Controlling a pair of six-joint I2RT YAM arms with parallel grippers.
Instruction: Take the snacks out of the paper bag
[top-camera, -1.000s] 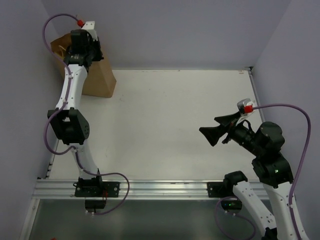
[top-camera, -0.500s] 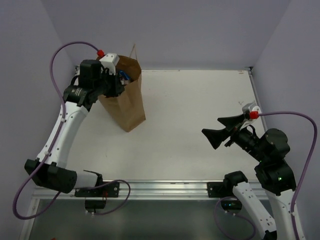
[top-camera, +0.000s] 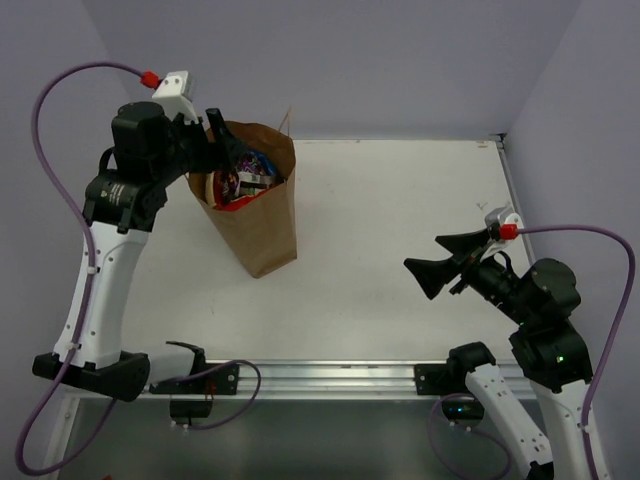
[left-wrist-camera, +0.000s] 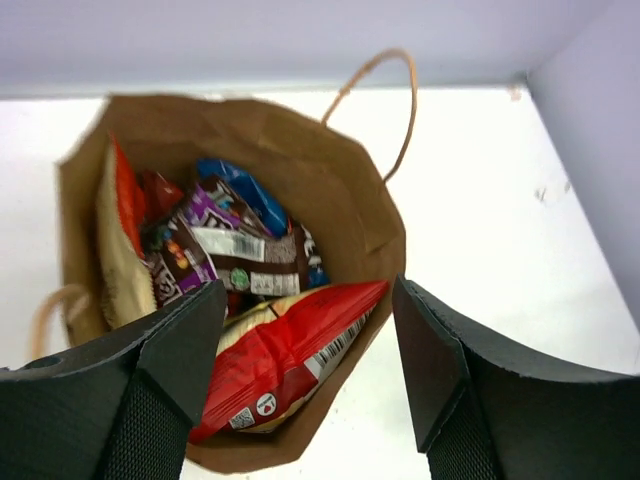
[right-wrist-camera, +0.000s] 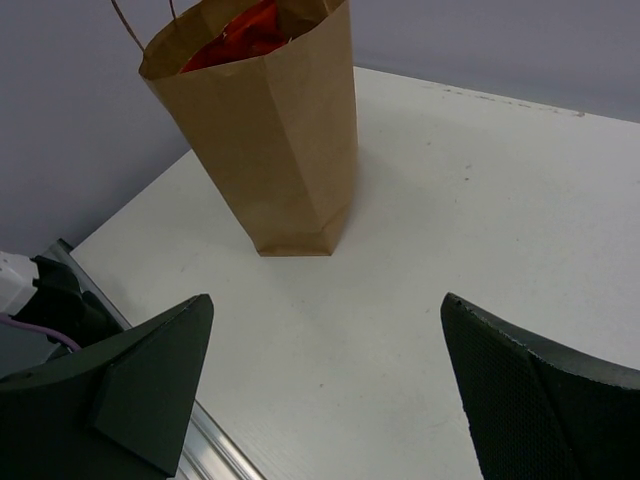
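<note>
**Light, crinkly packets sit ready in the bag**

The paper bag (top-camera: 262, 225) stands upright at the far left of the table (top-camera: 400, 200), full of snacks. The left gripper (left-wrist-camera: 308, 290) hangs over its mouth with jaws spread wide, holding nothing. The right gripper (top-camera: 418, 250) is spread wide too, well apart from the bag. The red chip bag (left-wrist-camera: 290, 350) lies on top. It looks light, puffy and slippery, so pinch its flat sealed edge. The thin paper bag may tip.

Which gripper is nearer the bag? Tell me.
Left. The left gripper hangs open just above the bag; the right gripper, open too, sits far off to the side.
</note>
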